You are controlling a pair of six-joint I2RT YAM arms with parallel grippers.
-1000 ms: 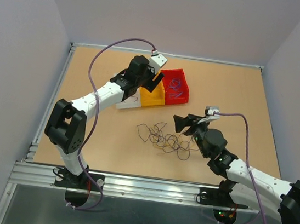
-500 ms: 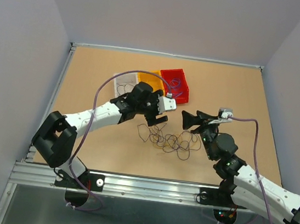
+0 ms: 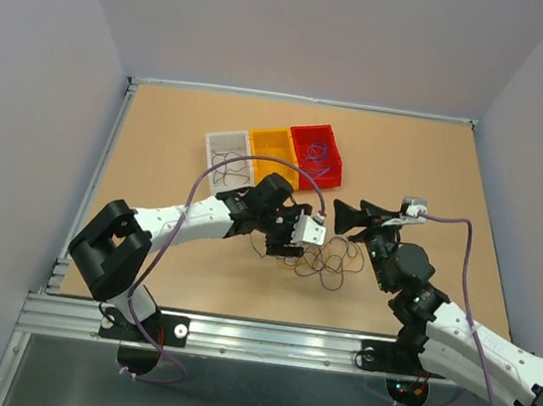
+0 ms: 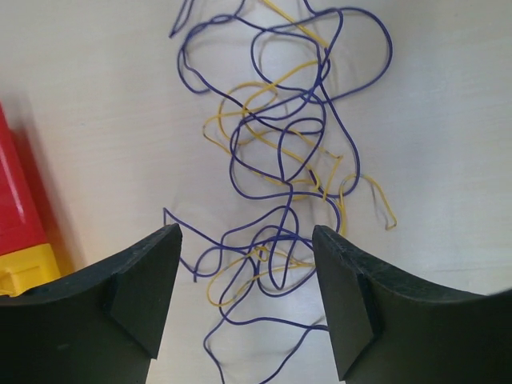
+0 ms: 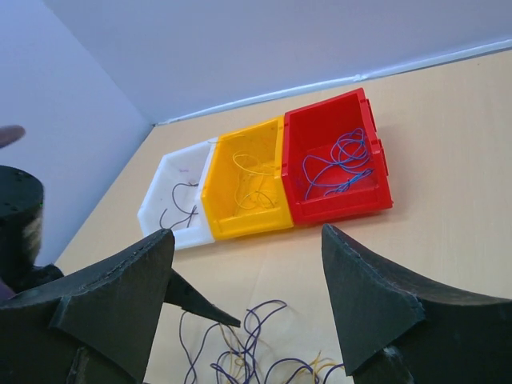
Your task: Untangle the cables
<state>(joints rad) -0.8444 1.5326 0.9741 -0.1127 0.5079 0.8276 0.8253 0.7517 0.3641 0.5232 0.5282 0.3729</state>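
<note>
The cables (image 3: 329, 263) lie as a loose tangle of thin purple, yellow and dark wires on the tabletop. My left gripper (image 3: 287, 237) hangs over the tangle's left part. In the left wrist view the cables (image 4: 280, 160) spread below, and the left gripper (image 4: 246, 298) is open with wire loops between its fingers (image 4: 136, 296), which grip nothing. My right gripper (image 3: 350, 218) is open and empty just behind the tangle's right part. In the right wrist view the right gripper (image 5: 248, 296) is open above the cables (image 5: 256, 352).
Three small bins stand in a row behind the tangle: a white bin (image 3: 221, 141), a yellow bin (image 3: 277, 149) and a red bin (image 3: 305, 137), each holding a few wires. They also show in the right wrist view: white bin (image 5: 188, 237), yellow bin (image 5: 249, 225), red bin (image 5: 341, 205). Walls edge the table.
My left arm has swung from over the bins down and right to the tangle, uncovering the bins. My right gripper has shifted slightly right and back.
</note>
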